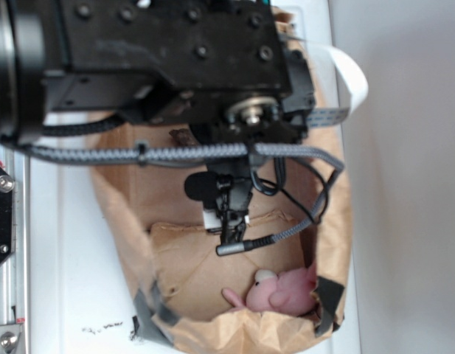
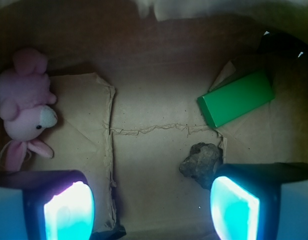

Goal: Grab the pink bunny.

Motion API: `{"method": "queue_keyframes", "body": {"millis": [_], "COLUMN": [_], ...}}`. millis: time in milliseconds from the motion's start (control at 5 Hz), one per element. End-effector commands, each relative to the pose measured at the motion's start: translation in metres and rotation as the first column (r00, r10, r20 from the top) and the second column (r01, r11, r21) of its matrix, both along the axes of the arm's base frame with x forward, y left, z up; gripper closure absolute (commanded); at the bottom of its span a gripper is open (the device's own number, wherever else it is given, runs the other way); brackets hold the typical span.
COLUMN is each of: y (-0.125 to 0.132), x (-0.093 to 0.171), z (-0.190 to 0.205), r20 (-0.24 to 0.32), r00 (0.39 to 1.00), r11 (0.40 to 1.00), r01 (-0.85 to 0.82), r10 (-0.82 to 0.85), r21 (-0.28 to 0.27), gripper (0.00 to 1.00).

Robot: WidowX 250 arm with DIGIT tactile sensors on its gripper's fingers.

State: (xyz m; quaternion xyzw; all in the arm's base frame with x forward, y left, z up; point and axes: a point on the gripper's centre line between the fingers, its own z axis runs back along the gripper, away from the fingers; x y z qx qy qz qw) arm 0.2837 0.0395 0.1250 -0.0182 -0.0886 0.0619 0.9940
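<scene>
The pink bunny (image 2: 25, 105) lies on the paper floor at the far left of the wrist view, its whitish snout turned right. In the exterior view the pink bunny (image 1: 282, 291) rests against the near wall of the brown paper bag (image 1: 116, 199). My gripper (image 2: 151, 207) hangs inside the bag, open, with only bare paper between its glowing pads (image 2: 69, 210). The bunny is up and to the left of the left pad, apart from it. In the exterior view the gripper (image 1: 227, 221) sits above the bunny, mostly hidden by the arm.
A green block (image 2: 237, 97) lies at the right of the bag floor. A grey rock (image 2: 201, 164) sits just by the right pad. The bag walls close in on all sides. Outside stands a white table (image 1: 65, 280) with a metal rail (image 1: 6, 295) on the left.
</scene>
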Motion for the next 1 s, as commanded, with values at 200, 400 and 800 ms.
{"method": "queue_keyframes", "body": {"millis": [200,400,800], "y": [0.003,-0.006,-0.028], "x": [0.004,0.007,0.023], "z": [0.013,-0.022,-0.042], "r20": [0.043,0.05,0.083], "r00": [0.999,0.999,0.996], "r11": [1.0,1.0,0.994], "r01": [-0.007,-0.022,-0.037], "r10": [0.007,0.021,0.045], "r21": [0.009,0.003,-0.101], "gripper": [0.0,0.0,0.0]}}
